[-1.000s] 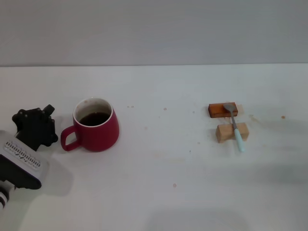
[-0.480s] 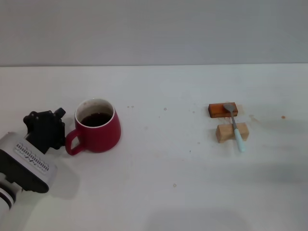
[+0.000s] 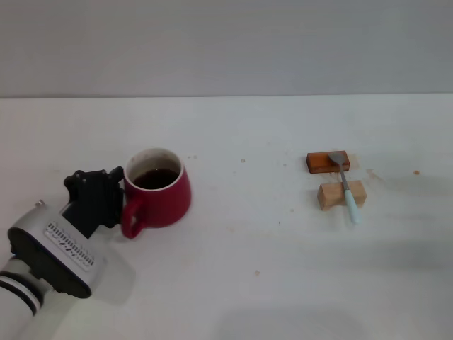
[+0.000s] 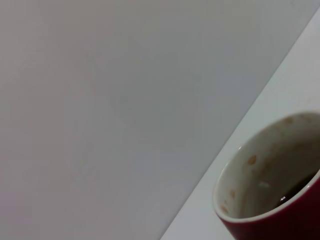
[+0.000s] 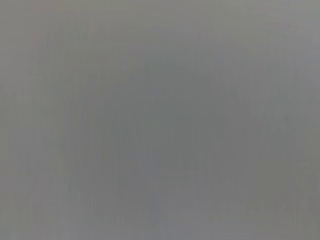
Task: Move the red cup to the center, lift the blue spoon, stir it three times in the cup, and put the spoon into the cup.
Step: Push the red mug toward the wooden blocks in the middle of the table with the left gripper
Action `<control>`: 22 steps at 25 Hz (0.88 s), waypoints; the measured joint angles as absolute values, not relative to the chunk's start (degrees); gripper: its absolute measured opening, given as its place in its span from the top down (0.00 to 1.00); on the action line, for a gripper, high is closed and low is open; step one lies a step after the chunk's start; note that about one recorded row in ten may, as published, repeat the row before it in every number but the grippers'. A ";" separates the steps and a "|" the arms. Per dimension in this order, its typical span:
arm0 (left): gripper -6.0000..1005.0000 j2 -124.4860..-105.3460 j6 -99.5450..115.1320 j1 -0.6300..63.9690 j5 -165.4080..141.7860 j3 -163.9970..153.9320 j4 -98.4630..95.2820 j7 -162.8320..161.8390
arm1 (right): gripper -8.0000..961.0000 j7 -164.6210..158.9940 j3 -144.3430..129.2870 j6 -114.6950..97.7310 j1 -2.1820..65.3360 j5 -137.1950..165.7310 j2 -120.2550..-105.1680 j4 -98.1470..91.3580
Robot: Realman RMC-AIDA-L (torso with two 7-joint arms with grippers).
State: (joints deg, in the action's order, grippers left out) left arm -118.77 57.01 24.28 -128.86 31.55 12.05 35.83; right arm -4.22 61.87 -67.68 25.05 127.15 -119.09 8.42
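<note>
The red cup, with dark liquid inside, stands left of the table's middle in the head view, its handle pointing toward my left arm. My left gripper is right against the handle, on the cup's left side. The left wrist view shows the cup's rim and white inside close up. The blue spoon lies at the right across two wooden blocks, its bowl on the far one. My right gripper is out of view; the right wrist view shows only grey.
The spoon rests on an orange-brown block and a tan block. The white table has small specks. A grey wall stands behind the table's far edge.
My left gripper has moved right and reached the cup's handle. The cup has slid right toward the middle with it, and its handle has turned toward the front. The spoon has not moved.
</note>
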 joint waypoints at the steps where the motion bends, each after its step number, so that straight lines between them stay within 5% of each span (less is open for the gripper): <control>1: 0.99 -118.77 57.00 24.28 -128.85 31.31 12.51 35.91 | 0.22 -4.22 61.87 -67.68 25.05 127.15 -119.09 8.42; 22: 0.99 -118.88 56.19 22.54 -128.85 29.38 19.77 38.12 | 0.21 -4.29 61.87 -67.75 25.09 127.18 -119.09 8.44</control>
